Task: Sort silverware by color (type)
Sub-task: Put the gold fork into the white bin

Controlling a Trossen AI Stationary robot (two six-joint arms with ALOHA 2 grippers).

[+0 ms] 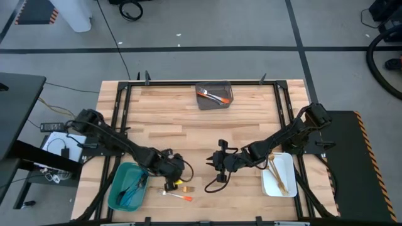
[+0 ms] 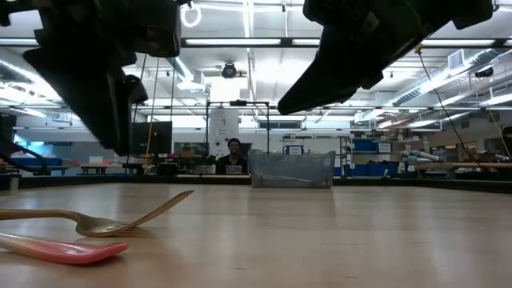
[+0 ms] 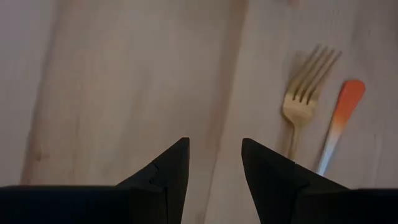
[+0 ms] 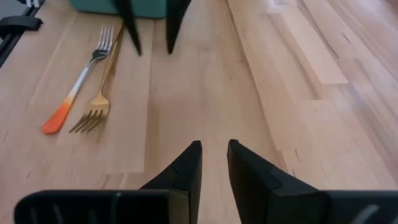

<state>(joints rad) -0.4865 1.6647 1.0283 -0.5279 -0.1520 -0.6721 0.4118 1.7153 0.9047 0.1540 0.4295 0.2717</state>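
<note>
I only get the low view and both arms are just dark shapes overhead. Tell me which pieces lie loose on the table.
Observer: Two: a gold fork and an orange-handled fork, side by side next to the teal bin.
Operator: Report the left gripper.
Observer: The left gripper hovers open over bare wood right beside those forks, holding nothing.
Operator: Now the right one.
Observer: The right gripper is empty too, fingers slightly apart, at mid-table and facing the left one.
</note>
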